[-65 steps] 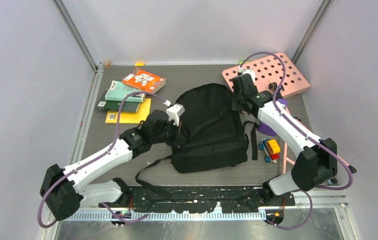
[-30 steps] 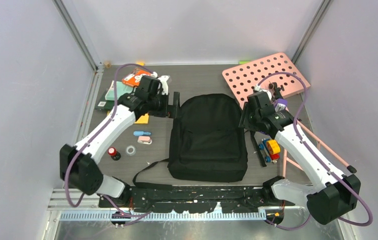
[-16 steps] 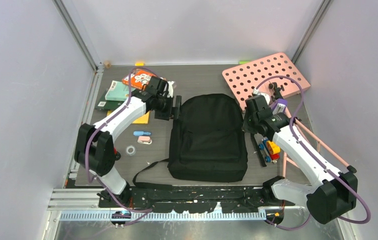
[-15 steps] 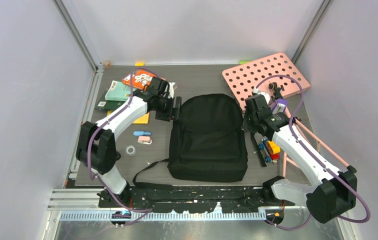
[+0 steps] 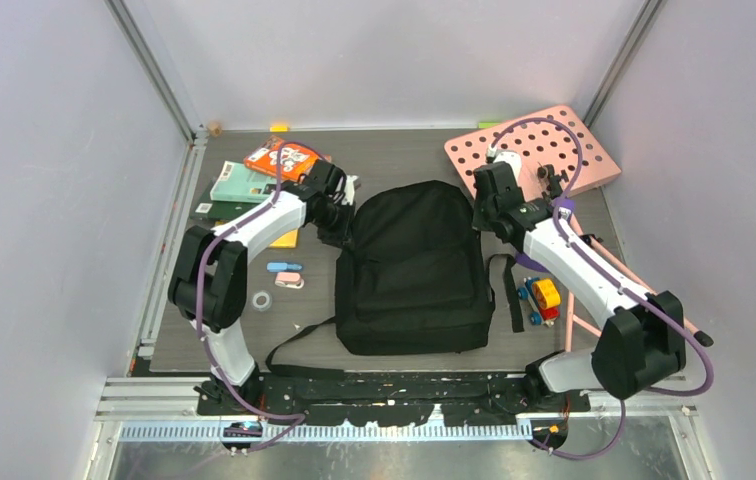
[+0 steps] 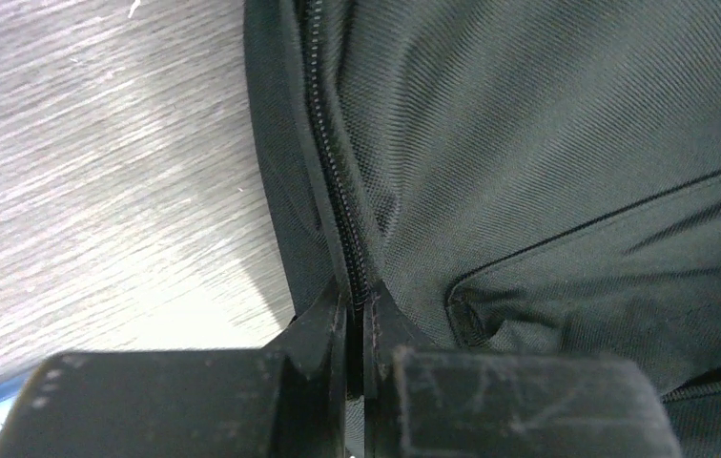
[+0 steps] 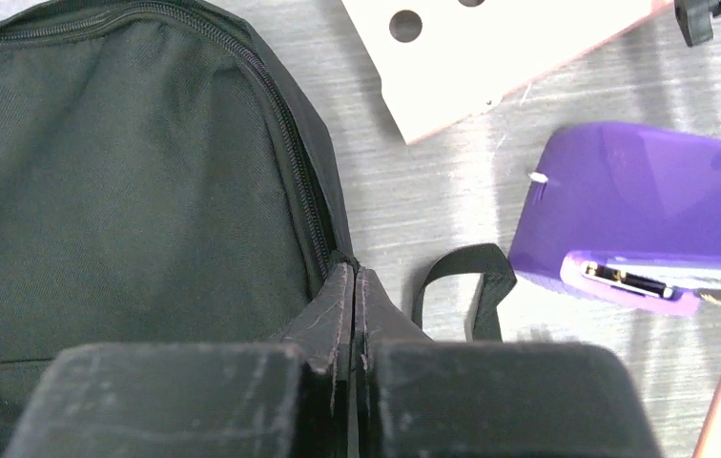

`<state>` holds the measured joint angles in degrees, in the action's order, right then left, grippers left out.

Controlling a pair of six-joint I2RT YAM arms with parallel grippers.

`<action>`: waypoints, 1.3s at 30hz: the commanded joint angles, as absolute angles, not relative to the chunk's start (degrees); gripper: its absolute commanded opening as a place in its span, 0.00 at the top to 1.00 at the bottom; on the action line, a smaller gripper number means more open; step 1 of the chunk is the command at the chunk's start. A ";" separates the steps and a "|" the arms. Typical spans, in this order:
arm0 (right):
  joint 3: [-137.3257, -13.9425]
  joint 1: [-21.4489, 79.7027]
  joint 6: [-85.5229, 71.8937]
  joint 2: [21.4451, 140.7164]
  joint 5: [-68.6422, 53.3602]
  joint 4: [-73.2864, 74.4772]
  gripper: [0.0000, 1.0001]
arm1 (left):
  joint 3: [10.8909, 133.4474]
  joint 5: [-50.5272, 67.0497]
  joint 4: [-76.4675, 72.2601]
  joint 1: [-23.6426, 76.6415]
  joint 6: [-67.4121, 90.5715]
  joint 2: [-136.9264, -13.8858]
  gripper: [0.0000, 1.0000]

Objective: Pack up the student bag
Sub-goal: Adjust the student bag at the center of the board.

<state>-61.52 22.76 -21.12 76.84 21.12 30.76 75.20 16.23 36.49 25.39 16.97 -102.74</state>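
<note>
**Both my grippers clamped on the backpack's sides**

The black soft fabric backpack (image 5: 414, 265) lay flat in the middle of the grey wood-grain table (image 5: 394, 150), its rounded top toward the far wall and its front pocket facing up. I had an arm on each side of its upper half.

My left gripper (image 5: 341, 222) was at the bag's left edge. From my left wrist camera, the fingertips (image 6: 330, 320) were pressed almost together, with the zip seam of the backpack (image 6: 528, 143) running straight down into the thin slit between them, so I was pinching the fabric there.

My right gripper (image 5: 481, 212) was at the opposite edge. In the right wrist view its fingers (image 7: 333, 296) were clenched tight on the backpack (image 7: 118, 172) just where the curved zip reached the side, beside a looped black webbing strap (image 7: 462, 277).

Just right of that strap sat a glossy purple plastic case (image 7: 643, 210), and beyond it the pale pink board with round holes (image 5: 534, 150), lying at the far right corner.

On my left were an orange printed book (image 5: 284, 160), a green book (image 5: 239, 183), a small blue item (image 5: 282, 267), a pink eraser-like block (image 5: 289, 281) and a clear tape ring (image 5: 262, 300).

A colourful toy vehicle (image 5: 541, 298) stood near the bag's right side, and a long black shoulder strap (image 5: 299, 340) trailed from the bag's near left corner.
</note>
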 commanded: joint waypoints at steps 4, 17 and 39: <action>-67.96 22.86 -18.40 80.77 21.72 21.72 1.00 | 75.37 13.91 33.96 26.30 11.66 -100.91 1.00; -75.18 22.82 -16.19 89.06 21.12 17.20 1.00 | 73.47 8.98 34.71 33.60 6.45 -97.33 1.00; -86.87 28.65 -15.10 104.64 5.90 15.65 1.00 | 57.99 -3.27 28.83 57.37 40.32 -79.20 0.80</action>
